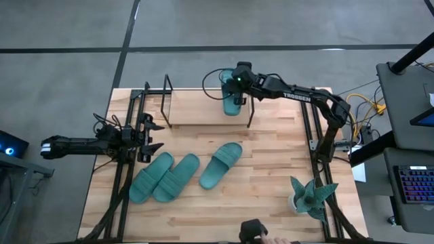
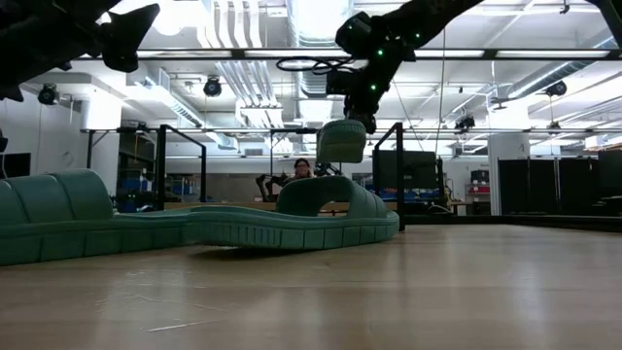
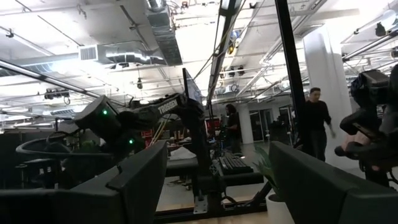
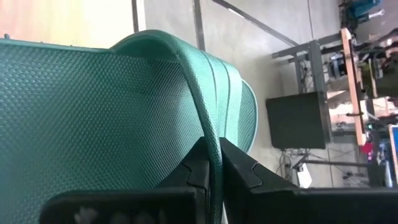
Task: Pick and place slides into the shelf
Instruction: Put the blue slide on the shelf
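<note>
Pebbled teal rubber slide (image 4: 93,124) hangs by its strap edge, pinched in the right pincer (image 4: 213,165) above the thin-rod shelf (image 1: 203,108); left pincer (image 1: 152,135) spread beside the shelf, over the wooden surface (image 1: 271,176)

three slides (image 1: 183,176) before shelf (image 1: 203,115), table (image 1: 271,196)

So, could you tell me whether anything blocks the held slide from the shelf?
Nothing visible does. The right gripper holds the slide by its strap over the shelf, whose board below looks bare.
</note>
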{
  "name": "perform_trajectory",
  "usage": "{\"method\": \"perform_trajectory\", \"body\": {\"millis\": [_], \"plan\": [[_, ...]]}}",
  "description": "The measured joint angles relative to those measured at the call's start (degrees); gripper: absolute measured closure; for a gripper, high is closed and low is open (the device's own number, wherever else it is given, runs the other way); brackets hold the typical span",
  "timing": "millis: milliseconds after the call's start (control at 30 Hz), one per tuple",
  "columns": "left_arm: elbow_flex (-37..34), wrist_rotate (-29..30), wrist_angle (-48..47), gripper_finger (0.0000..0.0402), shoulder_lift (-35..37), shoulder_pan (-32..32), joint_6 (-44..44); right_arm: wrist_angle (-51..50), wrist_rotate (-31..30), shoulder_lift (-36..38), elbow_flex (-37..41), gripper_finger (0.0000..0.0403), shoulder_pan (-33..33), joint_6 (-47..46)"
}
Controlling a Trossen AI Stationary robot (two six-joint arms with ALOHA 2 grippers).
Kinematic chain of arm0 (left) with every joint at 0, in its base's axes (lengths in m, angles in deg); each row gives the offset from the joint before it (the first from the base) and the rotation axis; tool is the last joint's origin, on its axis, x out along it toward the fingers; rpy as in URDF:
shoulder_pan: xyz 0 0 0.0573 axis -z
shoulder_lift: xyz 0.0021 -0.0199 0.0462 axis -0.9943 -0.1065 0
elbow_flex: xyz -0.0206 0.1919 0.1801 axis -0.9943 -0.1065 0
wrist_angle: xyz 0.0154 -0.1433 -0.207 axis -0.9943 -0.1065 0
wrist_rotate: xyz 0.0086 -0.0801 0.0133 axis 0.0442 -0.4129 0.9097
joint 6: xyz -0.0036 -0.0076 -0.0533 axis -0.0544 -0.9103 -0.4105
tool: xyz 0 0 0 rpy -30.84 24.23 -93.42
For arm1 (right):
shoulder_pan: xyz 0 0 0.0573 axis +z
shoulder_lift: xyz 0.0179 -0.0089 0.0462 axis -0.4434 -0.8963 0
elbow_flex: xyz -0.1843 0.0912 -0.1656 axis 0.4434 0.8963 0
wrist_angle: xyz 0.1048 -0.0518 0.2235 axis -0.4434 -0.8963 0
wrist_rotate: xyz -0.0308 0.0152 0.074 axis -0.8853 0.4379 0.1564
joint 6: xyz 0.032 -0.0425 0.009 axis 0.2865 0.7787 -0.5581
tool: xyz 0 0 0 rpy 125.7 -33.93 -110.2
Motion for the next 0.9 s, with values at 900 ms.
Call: {"method": "perform_trajectory", "body": {"millis": [900], "plan": [[0.0,0.3,0.1,0.0133,0.0,0.0,1.1,3.4,-4.4,-3.7,1.7,0.0390,0.1,1.6]]}}
